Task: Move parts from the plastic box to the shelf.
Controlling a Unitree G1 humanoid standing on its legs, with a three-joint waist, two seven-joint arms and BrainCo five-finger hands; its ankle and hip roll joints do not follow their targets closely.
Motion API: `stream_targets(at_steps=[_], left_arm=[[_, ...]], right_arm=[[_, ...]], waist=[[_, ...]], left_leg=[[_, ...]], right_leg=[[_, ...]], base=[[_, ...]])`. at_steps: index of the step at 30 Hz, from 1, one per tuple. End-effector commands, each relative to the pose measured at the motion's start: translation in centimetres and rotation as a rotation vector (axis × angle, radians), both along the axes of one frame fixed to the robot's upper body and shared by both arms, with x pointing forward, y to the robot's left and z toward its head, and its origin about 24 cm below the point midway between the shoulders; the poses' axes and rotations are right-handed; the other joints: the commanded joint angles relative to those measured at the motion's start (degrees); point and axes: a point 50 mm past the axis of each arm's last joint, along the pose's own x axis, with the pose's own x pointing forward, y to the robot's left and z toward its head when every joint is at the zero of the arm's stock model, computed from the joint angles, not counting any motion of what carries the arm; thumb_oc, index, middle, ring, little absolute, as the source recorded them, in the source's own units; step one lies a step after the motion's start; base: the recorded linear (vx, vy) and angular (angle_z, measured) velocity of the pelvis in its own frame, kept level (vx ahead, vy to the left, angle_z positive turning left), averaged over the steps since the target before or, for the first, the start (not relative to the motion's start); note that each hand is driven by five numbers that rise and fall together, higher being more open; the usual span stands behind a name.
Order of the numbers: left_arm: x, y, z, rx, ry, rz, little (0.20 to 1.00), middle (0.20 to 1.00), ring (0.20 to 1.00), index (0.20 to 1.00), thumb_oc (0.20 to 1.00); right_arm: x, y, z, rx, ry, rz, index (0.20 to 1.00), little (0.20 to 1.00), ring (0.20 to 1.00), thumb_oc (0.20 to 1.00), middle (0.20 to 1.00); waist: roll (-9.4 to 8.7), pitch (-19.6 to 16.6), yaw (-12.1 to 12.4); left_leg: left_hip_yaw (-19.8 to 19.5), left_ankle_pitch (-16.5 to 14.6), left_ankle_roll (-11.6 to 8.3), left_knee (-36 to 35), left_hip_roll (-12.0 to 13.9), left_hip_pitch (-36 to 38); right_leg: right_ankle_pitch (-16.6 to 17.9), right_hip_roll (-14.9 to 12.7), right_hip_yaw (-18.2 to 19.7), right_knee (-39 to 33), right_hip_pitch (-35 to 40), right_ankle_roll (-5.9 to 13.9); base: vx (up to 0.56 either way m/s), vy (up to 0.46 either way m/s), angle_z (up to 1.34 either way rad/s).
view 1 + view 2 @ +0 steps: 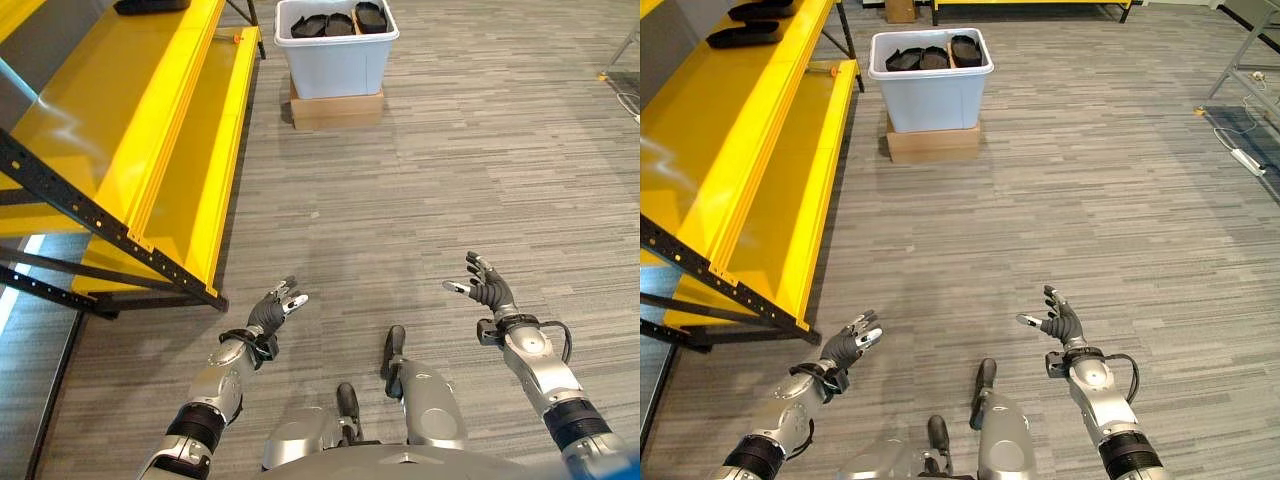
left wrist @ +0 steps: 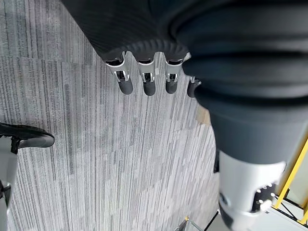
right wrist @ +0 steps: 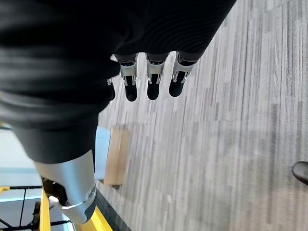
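Note:
A white plastic box (image 1: 336, 62) stands far ahead on a flat cardboard base (image 1: 336, 108), with several black parts (image 1: 340, 24) inside it. The yellow shelf (image 1: 130, 130) runs along the left, and black parts (image 1: 745, 34) lie on its upper level at the far end. My left hand (image 1: 272, 312) hovers well above the carpet near the shelf's front leg, fingers relaxed and holding nothing. My right hand (image 1: 487, 288) is raised on the right, fingers spread and empty. Both hands are well short of the box.
Grey striped carpet (image 1: 440, 180) lies between me and the box. The shelf's black perforated frame (image 1: 110, 235) juts out at the lower left. A metal rack leg (image 1: 1240, 60) and a white power strip (image 1: 1247, 160) are at the far right.

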Motion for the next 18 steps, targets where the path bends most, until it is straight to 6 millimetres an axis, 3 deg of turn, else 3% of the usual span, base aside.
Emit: stream_targets(at_steps=[1, 3, 6, 9, 10, 11, 13, 14, 16, 17, 18], left_arm=[[-0.1, -2.9, 0.4, 0.017, -0.059, -0.161, 1.0, 1.0, 1.0, 1.0, 1.0], [-0.2, -3.3, 0.0, -0.022, -0.025, -0.13, 1.0, 1.0, 1.0, 1.0, 1.0], [-0.9, -3.5, -0.7, -0.11, 0.047, -0.055, 1.0, 1.0, 1.0, 1.0, 1.0], [-1.5, -4.3, -1.1, -0.144, 0.044, -0.029, 1.0, 1.0, 1.0, 1.0, 1.0], [-1.3, -4.7, -1.0, -0.139, 0.024, 0.008, 1.0, 1.0, 1.0, 1.0, 1.0], [-1.2, -4.8, -0.8, -0.141, 0.016, 0.014, 1.0, 1.0, 1.0, 1.0, 1.0], [-0.9, -4.9, -0.6, -0.127, 0.004, 0.018, 1.0, 1.0, 1.0, 1.0, 1.0], [-0.8, -4.8, -0.4, -0.115, -0.002, 0.024, 1.0, 1.0, 1.0, 1.0, 1.0], [-0.6, -4.2, -0.3, -0.094, -0.007, 0.048, 1.0, 1.0, 1.0, 1.0, 1.0], [-0.6, -3.4, -0.2, -0.073, -0.016, 0.067, 1.0, 1.0, 1.0, 1.0, 1.0], [-0.6, -2.7, -0.3, -0.073, -0.017, 0.097, 1.0, 1.0, 1.0, 1.0, 1.0]], right_arm=[[0.3, -1.0, -0.2, 0.087, -0.038, -0.15, 1.0, 1.0, 1.0, 1.0, 1.0], [0.4, -1.1, -0.1, 0.06, -0.048, -0.149, 1.0, 1.0, 1.0, 1.0, 1.0], [0.2, -1.1, 0.0, 0.034, -0.05, -0.151, 1.0, 1.0, 1.0, 1.0, 1.0], [0.1, -1.2, 0.3, 0.013, -0.071, -0.173, 1.0, 1.0, 1.0, 1.0, 1.0], [-0.2, -1.4, 0.2, 0.023, -0.063, -0.187, 1.0, 1.0, 1.0, 1.0, 1.0], [-0.3, -1.5, 0.2, 0.012, -0.065, -0.174, 1.0, 1.0, 1.0, 1.0, 1.0], [-0.3, -1.5, 0.2, 0.011, -0.065, -0.167, 1.0, 1.0, 1.0, 1.0, 1.0], [-0.3, -1.5, 0.2, 0.013, -0.064, -0.161, 1.0, 1.0, 1.0, 1.0, 1.0], [-0.3, -1.3, 0.1, 0.026, -0.059, -0.147, 1.0, 1.0, 1.0, 1.0, 1.0], [-0.3, -1.1, 0.1, 0.03, -0.059, -0.133, 1.0, 1.0, 1.0, 1.0, 1.0], [-0.2, -0.8, 0.1, 0.029, -0.057, -0.11, 1.0, 1.0, 1.0, 1.0, 1.0]], waist=[[-1.57, -3.57, -1.51], [-1.3, -5.33, -1.8], [-1.19, -6.85, -2.11], [-0.88, -8.96, -2.13], [0.23, -10.05, -2.49], [-0.03, -9.91, -2.36], [-0.75, -9.17, -2.0], [-0.9, -8.58, -1.81], [-1.32, -7.45, -1.21], [-1.86, -6.78, -1.08], [-2.23, -6.29, -1.17]], left_leg=[[-4.18, -8.18, -1.41, 4.52, 1.72, 2.62], [-3.54, -9.53, -2.13, 6.02, 2.36, 3.22], [-2.77, -10.51, -3.01, 8.52, 3.09, 3.69], [-1.26, -5.28, -6.0, 16.39, 5.21, 2.73], [1.7, 1.5, -10.54, 28.49, 9.22, -0.35], [2.93, 4.56, -12.08, 35.65, 10.98, -3.74], [3.83, 5.05, -12.72, 46.17, 13.32, -9.73], [3.82, 4.42, -12.28, 48.21, 14.0, -12.23], [4.19, 2.47, -10.62, 44.67, 14.57, -15.21], [5.98, 1.49, -9.41, 37.54, 15.34, -15.46], [8.03, 3.05, -9.52, 27.54, 15.95, -16.3]], right_leg=[[10.19, 2.53, 6.88, -11.07, 2.92, -1.13], [8.17, 3.25, 6.06, -8.45, 3.6, -2.98], [6.15, 4.43, 5.83, -7.92, 4.92, -4.89], [2.83, 6.39, 4.07, -7.66, 6.1, -7.58], [-1.37, 9.21, 1.74, -7.69, 8.3, -10.44], [-2.29, 9.62, 1.06, -8.49, 9.68, -11.68], [-2.85, 9.69, 1.03, -9.35, 11.58, -12.61], [-3.01, 9.68, 1.4, -9.55, 12.34, -12.71], [-3.03, 9.26, 2.33, -9.85, 14.2, -12.14], [-3.15, 8.61, 3.02, -9.89, 15.38, -11.52], [-3.64, 7.99, 4.17, -10.28, 16.89, -11.08]], base=[[0.81, -0.29, 1.75], [0.55, -0.212, 1.25], [0.42, -0.197, -0.04], [0.48, -0.323, 0.21], [0.63, -0.503, 0.36], [0.48, -0.432, 0.33], [0.2, -0.199, 0.05], [0.17, -0.106, -0.22], [0.24, -0.006, -0.29], [0.39, 0.157, -0.47], [0.4, 0.251, -0.44]])
